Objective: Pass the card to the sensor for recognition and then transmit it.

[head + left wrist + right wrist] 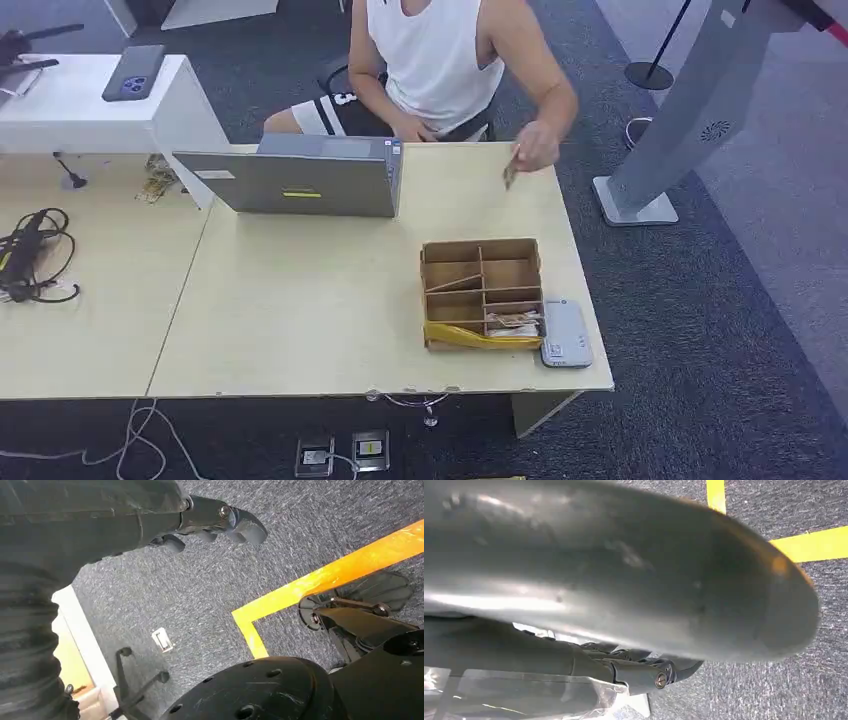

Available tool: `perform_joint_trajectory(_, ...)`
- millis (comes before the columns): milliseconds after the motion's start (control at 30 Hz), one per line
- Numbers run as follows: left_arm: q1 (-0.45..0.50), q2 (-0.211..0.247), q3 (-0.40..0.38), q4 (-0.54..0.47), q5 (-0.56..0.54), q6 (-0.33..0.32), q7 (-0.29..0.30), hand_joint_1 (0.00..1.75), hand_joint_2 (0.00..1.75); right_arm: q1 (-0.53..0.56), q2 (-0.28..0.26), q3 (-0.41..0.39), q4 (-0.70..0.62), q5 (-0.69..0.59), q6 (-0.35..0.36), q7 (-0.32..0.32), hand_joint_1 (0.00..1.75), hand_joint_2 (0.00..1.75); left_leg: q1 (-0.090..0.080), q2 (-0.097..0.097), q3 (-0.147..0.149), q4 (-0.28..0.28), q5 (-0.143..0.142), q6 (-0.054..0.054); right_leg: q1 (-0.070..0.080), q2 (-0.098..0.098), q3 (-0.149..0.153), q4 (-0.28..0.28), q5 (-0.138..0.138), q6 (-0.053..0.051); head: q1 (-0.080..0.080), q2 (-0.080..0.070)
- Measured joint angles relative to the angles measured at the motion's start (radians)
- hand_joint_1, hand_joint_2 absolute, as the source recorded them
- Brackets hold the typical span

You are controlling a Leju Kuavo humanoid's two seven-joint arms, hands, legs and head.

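A person in a white top sits at the far side of the table and holds a small card above its far right corner. A brown cardboard box with several compartments stands at the table's right; several cards lie in its near right compartment. The grey sensor lies right of the box at the near edge. My left hand hangs over the carpet, fingers loosely apart, holding nothing. My right hand also hangs low; its blurred thumb stands apart from the dark fingers, with nothing between them.
A grey laptop stands open at the table's far middle, its back toward me. A second table to the left carries a coil of black cable. A grey stand rises from the carpet at right. Yellow floor tape crosses the carpet.
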Motion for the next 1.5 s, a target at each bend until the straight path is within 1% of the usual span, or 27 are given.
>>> perform_joint_trajectory(467, 0.0, 0.0, 0.0, 0.0, -0.005, 0.0, 0.0, 0.0, 1.75, 0.0, 0.0, -0.002, 0.0, 0.0, 0.0, 0.001, 0.0, 0.0, 0.0, 0.0, 0.0, 0.0, 0.0, 0.0, 0.0, 0.0, 0.0, 0.0, 0.0, 0.0, 0.0, 0.0)
perform_joint_trajectory(500, 0.0, 0.0, 0.0, 0.0, -0.007, 0.0, 0.0, 0.0, 1.75, 0.0, 0.0, -0.002, 0.0, 0.0, 0.0, 0.001, 0.0, 1.75, 0.0, 0.0, 0.0, 0.0, 0.0, 0.0, 0.0, 0.0, 0.0, 0.0, 0.0, 0.0, 0.0, 0.0)
perform_joint_trajectory(567, 0.0, 0.0, 0.0, 0.0, -0.008, 0.0, 0.0, 0.0, 1.75, 0.0, 0.0, -0.005, 0.0, -0.001, -0.01, 0.014, 0.0, 1.75, 0.0, 0.0, 0.0, 0.0, 0.0, 0.0, 0.0, 0.0, 0.0, 0.0, 0.0, 0.0, 0.0, 0.0)
perform_joint_trajectory(633, 0.0, 0.0, 0.0, 0.0, -0.008, 0.0, -0.002, 0.0, 1.75, 0.0, -0.006, -0.014, 0.0, -0.022, -0.048, 0.014, 0.0, 1.75, 0.0, 0.0, 0.0, 0.0, 0.0, 0.0, 0.0, 0.0, 0.0, 0.0, 0.0, 0.0, 0.0, 0.0)
perform_joint_trajectory(733, 0.0, 0.0, 0.0, 0.001, -0.007, 0.0, -0.01, 0.0, 1.75, -0.005, -0.029, -0.043, 0.0, -0.094, -0.114, -0.035, 0.0, 1.75, -0.001, 0.0, 0.0, 0.0, 0.0, 0.0, -0.001, 0.0, 0.0, 0.0, 0.0, 0.0, 0.0, 0.0)
perform_joint_trajectory(800, 0.0, 0.0, 0.0, 0.001, -0.006, 0.0, -0.011, 0.0, 1.75, -0.013, -0.07, -0.079, 0.0, -0.172, -0.167, -0.093, 0.0, 1.75, -0.002, 0.0, 0.0, 0.0, 0.0, 0.0, -0.001, 0.0, 0.0, 0.0, 0.0, 0.0, 0.0, 0.0)
perform_joint_trajectory(867, 0.0, 0.0, 0.0, 0.002, -0.005, 0.0, -0.011, 0.0, 1.75, -0.021, -0.114, -0.11, 0.0, -0.193, -0.177, -0.108, 0.0, 1.75, -0.002, 0.0, 0.0, 0.0, 0.0, 0.0, -0.002, 0.0, 0.0, -0.001, 0.0, 0.0, 0.001, 0.0)
perform_joint_trajectory(933, 0.0, 0.0, 0.0, 0.002, -0.005, 0.0, -0.011, 0.0, 1.75, -0.025, -0.136, -0.131, 0.0, -0.2, -0.18, -0.111, 0.0, 1.75, -0.002, 0.0, 0.0, 0.0, 0.0, 0.0, -0.001, 0.0, 0.0, -0.001, 0.0, 0.0, 0.0, 0.0)
perform_joint_trajectory(1000, 0.0, 0.0, 0.0, 0.002, -0.003, 0.0, -0.011, 0.0, 1.75, -0.027, -0.151, -0.151, 0.0, -0.232, -0.204, -0.126, 0.0, 1.75, -0.001, 0.0, 0.0, 0.0, 0.0, 0.0, -0.001, 0.0, 0.0, 0.0, 0.0, 0.0, 0.0, 0.0)
perform_joint_trajectory(1033, 0.0, 0.0, 0.0, 0.002, -0.001, 0.0, -0.011, 0.0, 1.75, -0.03, -0.161, -0.159, 0.0, -0.275, -0.227, -0.144, 0.0, 1.75, -0.001, 0.0, 0.0, 0.0, 0.0, 0.0, -0.001, 0.0, 0.0, 0.0, 0.0, 0.0, 0.0, 0.0)
perform_joint_trajectory(1067, 0.0, -0.001, 0.0, 0.002, -0.001, 0.0, -0.011, 0.0, 1.75, -0.032, -0.165, -0.172, 0.002, -0.339, -0.25, -0.164, 0.0, 1.75, -0.002, 0.0, 0.0, 0.0, 0.0, 0.0, -0.002, 0.0, 0.0, 0.0, 0.0, 0.0, -0.001, 0.0)
perform_joint_trajectory(1100, 0.0, -0.001, 0.0, 0.002, 0.0, 0.0, -0.011, 0.0, 1.75, -0.037, -0.183, -0.181, 0.002, -0.414, -0.276, -0.192, 0.0, 1.75, -0.001, 0.0, 0.0, 0.0, 0.0, 0.0, -0.001, 0.0, 0.0, 0.0, 0.0, 0.0, -0.001, 0.0)
perform_joint_trajectory(1133, 0.0, -0.001, 0.0, 0.002, 0.003, 0.0, -0.011, 0.0, 1.75, -0.043, -0.205, -0.187, 0.002, -0.525, -0.297, -0.225, 0.0, 1.75, -0.002, 0.0, 0.0, 0.0, 0.0, 0.0, -0.002, 0.0, 0.0, 0.0, 0.0, 0.0, 0.0, 0.0)
perform_joint_trajectory(1167, 0.0, -0.001, 0.0, 0.002, 0.005, 0.0, -0.011, 0.0, 1.75, -0.05, -0.23, -0.193, 0.0, -0.617, -0.313, -0.25, 0.0, 1.75, -0.002, 0.0, 0.0, 0.0, 0.0, 0.0, -0.002, 0.0, 0.0, 0.0, 0.0, 0.0, -0.002, 0.0)
perform_joint_trajectory(1200, 0.0, -0.001, 0.0, 0.002, 0.01, 0.0, -0.011, 0.0, 1.75, -0.057, -0.263, -0.202, -0.003, -0.698, -0.317, -0.264, 0.0, 1.75, -0.002, 0.0, 0.0, 0.0, 0.0, 0.0, -0.001, 0.0, 0.0, 0.0, 0.0, 0.0, 0.002, 0.0)
perform_joint_trajectory(1267, 0.001, 0.0, 0.0, 0.002, 0.014, 0.0, -0.011, 0.0, 1.75, -0.074, -0.329, -0.212, -0.007, -0.79, -0.311, -0.271, 0.0, 1.75, -0.003, 0.0, 0.0, 0.0, 0.0, 0.001, -0.003, 0.0, 0.0, 0.0, 0.001, 0.001, 0.001, 0.0)
perform_joint_trajectory(1333, 0.001, 0.0, 0.0, 0.002, 0.018, 0.0, -0.011, 0.0, 1.75, -0.086, -0.367, -0.218, -0.008, -0.827, -0.311, -0.277, 0.0, 1.75, -0.005, 0.0, 0.0, 0.0, 0.0, 0.001, -0.005, 0.0, 0.0, 0.0, 0.001, 0.001, -0.001, 0.0)
perform_joint_trajectory(1400, 0.001, 0.0, 0.0, 0.002, 0.021, 0.0, -0.011, 0.0, 1.75, -0.115, -0.456, -0.225, -0.011, -0.856, -0.309, -0.281, 0.0, 1.75, -0.007, 0.0, 0.0, 0.0, 0.0, 0.002, -0.007, 0.0, 0.0, 0.0, 0.001, 0.002, -0.001, 0.0)
perform_joint_trajectory(1433, 0.001, 0.0, 0.0, 0.002, 0.021, 0.0, -0.011, 0.0, 1.75, -0.126, -0.481, -0.225, -0.011, -0.864, -0.305, -0.285, 0.0, 1.75, -0.007, 0.0, 0.0, 0.0, 0.001, 0.002, -0.007, 0.0, 0.0, 0.0, 0.001, 0.002, 0.0, 0.0)
perform_joint_trajectory(1467, 0.002, 0.0, 0.0, 0.002, 0.021, 0.0, -0.01, 0.0, 1.75, -0.143, -0.529, -0.226, -0.011, -0.881, -0.295, -0.297, 0.0, 1.75, -0.007, 0.0, 0.0, 0.0, 0.001, 0.002, -0.007, 0.0, 0.0, 0.0, 0.002, 0.002, 0.0, 0.0)
perform_joint_trajectory(1500, 0.002, -0.001, 0.0, 0.002, 0.021, 0.0, -0.01, 0.0, 1.75, -0.156, -0.557, -0.227, -0.009, -0.888, -0.29, -0.308, 0.0, 1.75, -0.008, 0.0, 0.0, 0.0, 0.001, 0.002, -0.008, 0.0, -0.001, 0.0, 0.002, 0.002, 0.0, 0.0)
